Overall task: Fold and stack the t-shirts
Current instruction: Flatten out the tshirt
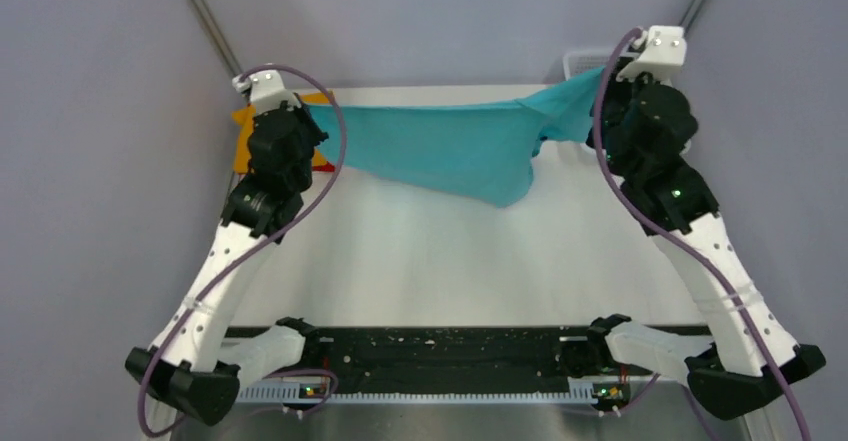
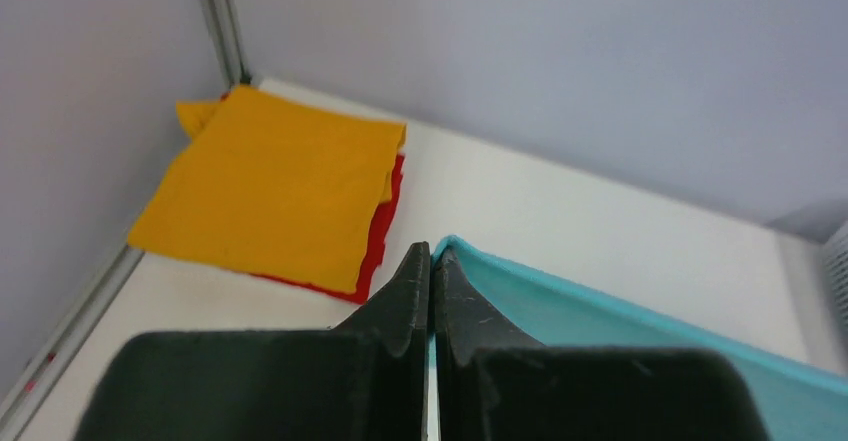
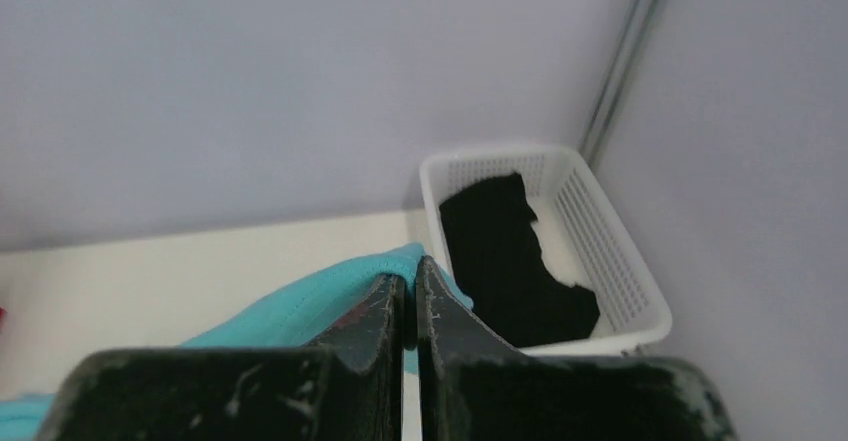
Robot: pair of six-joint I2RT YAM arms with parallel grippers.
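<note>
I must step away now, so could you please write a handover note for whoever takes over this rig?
Left gripper: shut on the turquoise t-shirt. Right gripper: shut on its other end; shirt hangs stretched between them above the table.
Done: orange t-shirt folded, stacked on red t-shirt, far left corner.
To do: fold and stack the turquoise one, then the black t-shirt lying in the white basket.

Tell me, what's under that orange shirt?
A red shirt: only a strip of it shows past the orange shirt. The rest is covered, so anything further beneath cannot be seen.
</note>
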